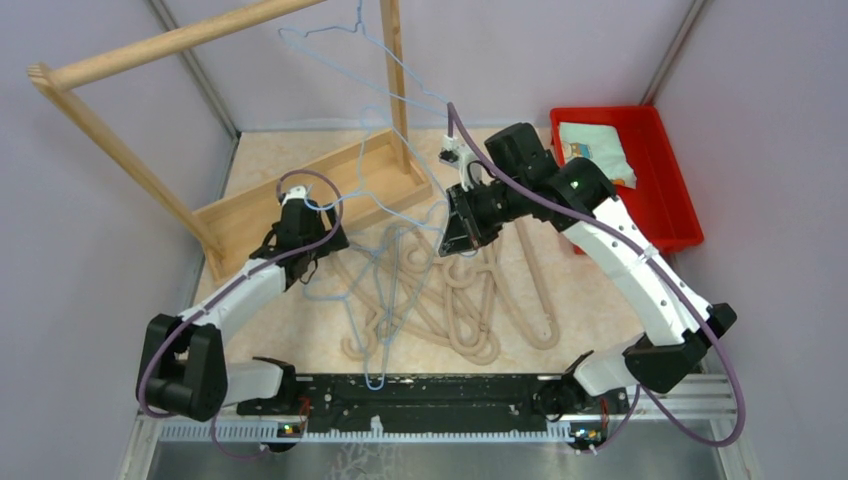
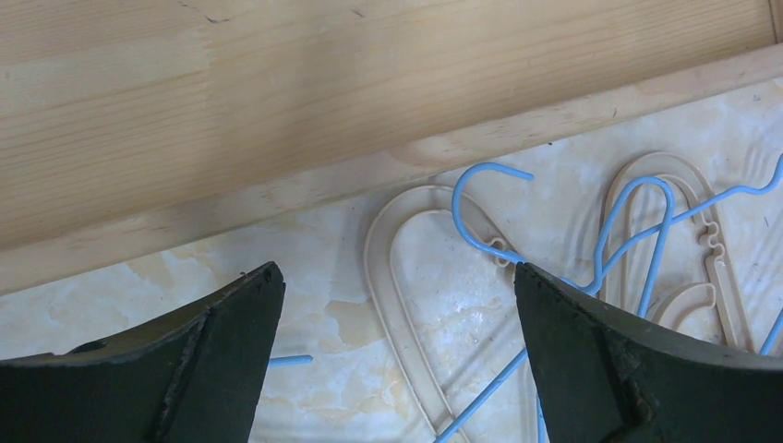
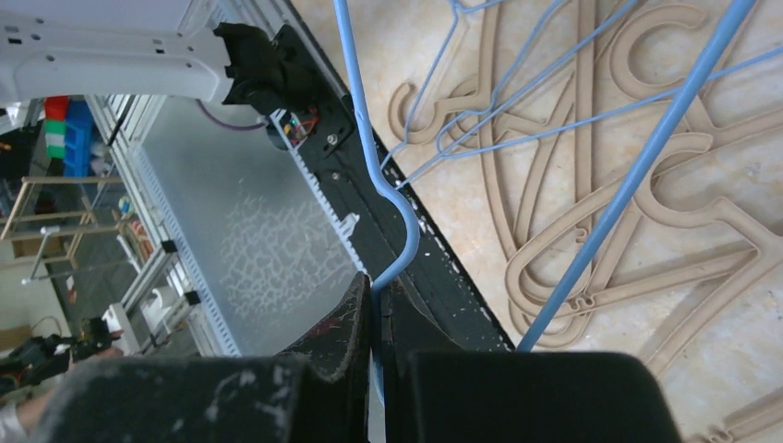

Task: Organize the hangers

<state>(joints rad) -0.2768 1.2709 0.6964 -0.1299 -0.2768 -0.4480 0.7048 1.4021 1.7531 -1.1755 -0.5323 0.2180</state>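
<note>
My right gripper (image 3: 377, 291) is shut on the wire of a light-blue hanger (image 3: 362, 111), which it holds up above the table; in the top view this gripper (image 1: 458, 240) sits over the middle of the table beside the rack. Under it lies a tangle of beige hangers (image 1: 455, 300) and blue wire hangers (image 1: 385, 290). My left gripper (image 2: 397, 305) is open and holds nothing. It hovers low over the table by the rack's wooden base (image 2: 277, 111), above a beige hanger loop (image 2: 388, 277) and a blue hook (image 2: 471, 208).
The tall wooden rack (image 1: 170, 42) with its rail stands at the back left, and its base tray (image 1: 250, 215) rests on the table. A red bin (image 1: 672, 190) holding a white cloth is at the right. The black arm mount (image 1: 430, 395) runs along the near edge.
</note>
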